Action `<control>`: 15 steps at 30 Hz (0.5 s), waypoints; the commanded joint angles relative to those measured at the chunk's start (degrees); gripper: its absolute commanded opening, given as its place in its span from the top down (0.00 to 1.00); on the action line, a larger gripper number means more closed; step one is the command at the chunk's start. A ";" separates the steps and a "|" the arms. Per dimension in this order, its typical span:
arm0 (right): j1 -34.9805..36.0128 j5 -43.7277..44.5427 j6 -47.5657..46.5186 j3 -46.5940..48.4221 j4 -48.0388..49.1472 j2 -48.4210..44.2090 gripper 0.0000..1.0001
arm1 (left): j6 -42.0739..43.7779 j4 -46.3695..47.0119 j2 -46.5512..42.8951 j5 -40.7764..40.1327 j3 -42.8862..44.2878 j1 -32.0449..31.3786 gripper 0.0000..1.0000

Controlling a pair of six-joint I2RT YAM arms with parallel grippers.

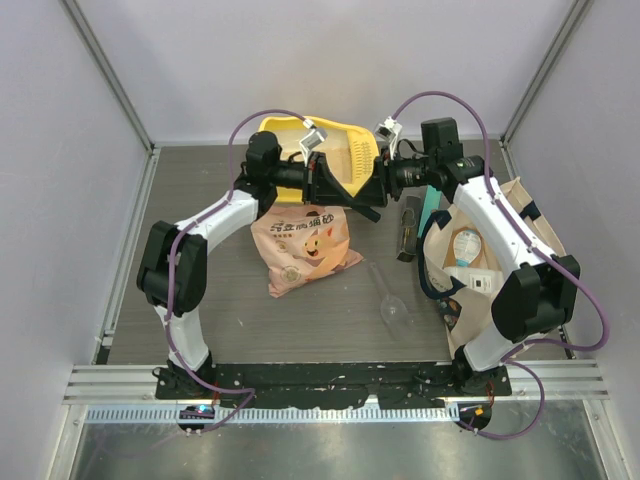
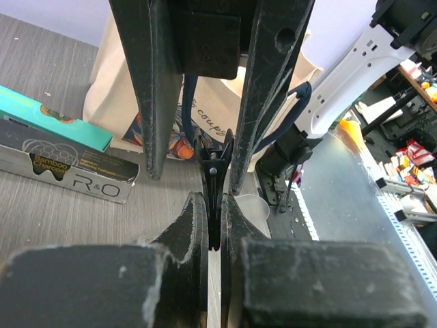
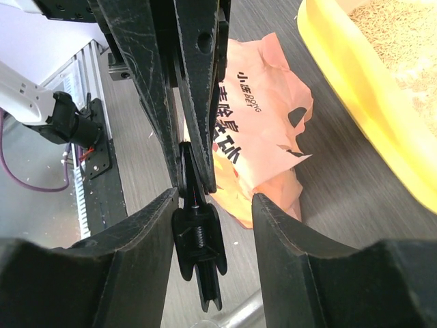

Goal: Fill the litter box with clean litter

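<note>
The yellow litter box [image 1: 352, 150] stands at the back of the table, and pale litter granules [image 3: 403, 34] lie inside its yellow rim [image 3: 362, 89]. In front of it lies the peach litter bag [image 1: 305, 245], its torn top [image 3: 266, 116] showing in the right wrist view. Both grippers meet above the bag. My left gripper [image 2: 214, 205] is shut on a thin black spring clip [image 2: 214, 171]. My right gripper [image 3: 215, 197] faces it and stands open. The clip [image 3: 198, 239] hangs between its fingers, close to the left one.
A clear plastic scoop [image 1: 390, 300] lies on the table right of the bag. A cream canvas tote [image 1: 470, 260] with dark handles stands at the right, under the right arm. A grey and teal box [image 2: 61, 160] lies beside it. Grey walls close in the back and sides.
</note>
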 commanded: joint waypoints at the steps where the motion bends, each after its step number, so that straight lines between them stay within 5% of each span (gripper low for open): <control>1: 0.01 -0.73 2.90 -1.02 4.01 -2.54 0.47 | -2.85 5.00 -0.11 -0.45 1.66 0.54 1.00; 6: 0.01 -0.99 2.46 -2.34 4.09 -3.06 0.46 | -4.26 5.88 0.25 -1.06 1.75 1.15 1.00; 13: -0.26 -2.66 4.92 -2.52 6.38 -2.71 0.64 | -4.00 5.44 0.16 -0.88 1.84 1.06 0.99; 15: -0.43 -3.27 5.10 -2.17 7.26 -2.54 0.72 | -3.65 4.65 0.16 -1.06 1.75 1.06 0.88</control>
